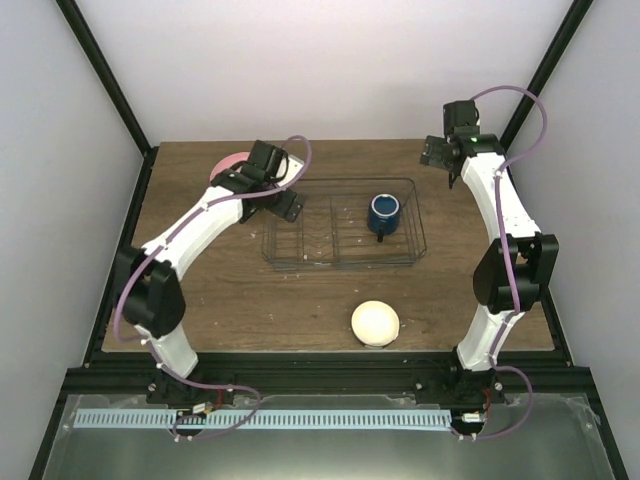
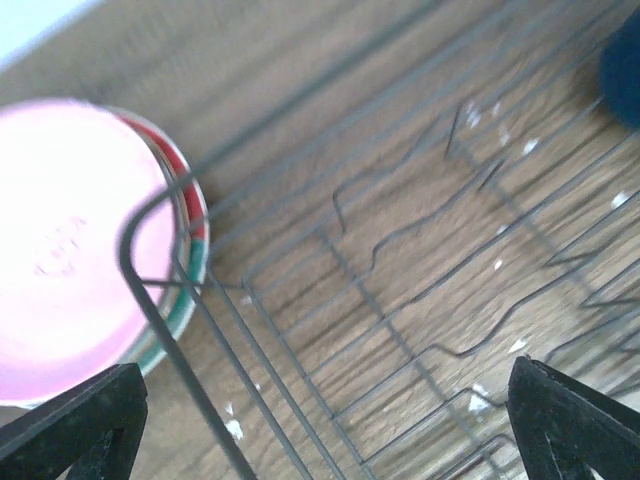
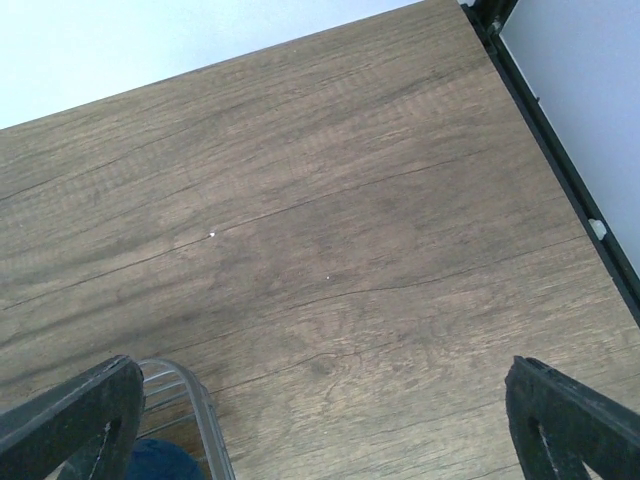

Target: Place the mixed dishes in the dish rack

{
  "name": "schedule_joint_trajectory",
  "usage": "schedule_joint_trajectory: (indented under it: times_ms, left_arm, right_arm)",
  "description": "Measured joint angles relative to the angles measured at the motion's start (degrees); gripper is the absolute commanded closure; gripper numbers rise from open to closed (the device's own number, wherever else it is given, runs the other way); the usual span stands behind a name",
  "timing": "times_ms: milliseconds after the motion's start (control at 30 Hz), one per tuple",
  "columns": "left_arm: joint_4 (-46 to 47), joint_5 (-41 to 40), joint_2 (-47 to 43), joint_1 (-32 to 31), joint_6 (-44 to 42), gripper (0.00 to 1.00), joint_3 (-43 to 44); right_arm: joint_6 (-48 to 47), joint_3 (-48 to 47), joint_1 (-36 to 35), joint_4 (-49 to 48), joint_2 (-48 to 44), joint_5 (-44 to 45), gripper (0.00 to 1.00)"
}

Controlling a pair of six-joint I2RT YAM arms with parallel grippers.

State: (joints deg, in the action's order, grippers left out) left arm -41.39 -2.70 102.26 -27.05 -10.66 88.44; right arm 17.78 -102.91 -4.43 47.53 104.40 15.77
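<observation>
The dish rack (image 1: 340, 240) of dark wire stands mid-table, and the dark blue mug (image 1: 384, 212) is inside its right half. A pink plate (image 2: 70, 250) lies on a teal-and-red plate (image 2: 192, 215) outside the rack's back-left corner (image 2: 140, 215). My left gripper (image 1: 258, 192) hovers open over that corner with nothing between its fingers (image 2: 80, 425). The cream bowl (image 1: 375, 323) sits on the table in front of the rack. My right gripper (image 1: 440, 160) hangs open over bare wood at the back right. Only the rack's corner (image 3: 195, 415) and the mug (image 3: 160, 462) show in its view.
The wooden table (image 1: 200, 290) is framed by black rails (image 3: 560, 150), with white walls close on three sides. The left arm (image 1: 180, 250) reaches diagonally over the table's left half. The right arm (image 1: 505, 250) stands along the right edge.
</observation>
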Motion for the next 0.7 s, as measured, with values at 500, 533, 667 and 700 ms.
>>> schedule_joint_trajectory:
  times_ms: [500, 533, 667, 700]
  left_arm:
    - [-8.9, 6.7, -11.4, -13.5, 1.6, 0.00, -3.0]
    - [-10.4, 7.5, -12.4, -14.9, 1.8, 0.00, -3.9]
    - [-15.6, 11.1, -17.4, -18.8, 2.8, 0.00, -6.2]
    - [-16.3, 11.9, -18.3, -19.3, 2.8, 0.00, -6.6]
  right_arm:
    - [-0.9, 3.4, 1.0, -1.5, -0.1, -3.0, 0.00]
    - [-0.9, 3.4, 1.2, -1.5, -0.1, -3.1, 0.00]
    - [-0.8, 3.5, 1.4, -1.6, -0.1, -4.0, 0.00]
    - [-0.8, 3.5, 1.4, -1.6, -0.1, -4.3, 0.00]
